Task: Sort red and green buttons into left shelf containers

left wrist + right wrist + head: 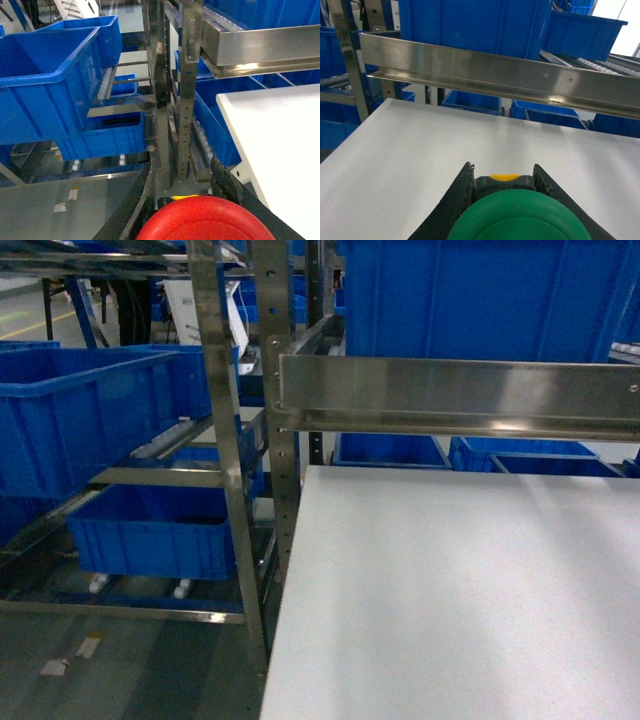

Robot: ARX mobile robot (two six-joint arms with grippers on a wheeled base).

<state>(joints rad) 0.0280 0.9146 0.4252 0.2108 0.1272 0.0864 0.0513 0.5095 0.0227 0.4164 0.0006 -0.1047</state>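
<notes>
Both buttons were already in hand, so the step looked like the carry toward the shelf. Nearest the left wrist camera, the left gripper (202,200) was clamped on the red button (205,220), its wide cap filling the gap between the dark fingers, held off the white table's (270,140) left edge. The right gripper (502,187) likewise gripped the green button (520,220) above the table's near part. Farther left, the blue bins (45,95) sat on the steel rack (190,85). The next move probably called for swinging each button over an open bin before letting go.
</notes>
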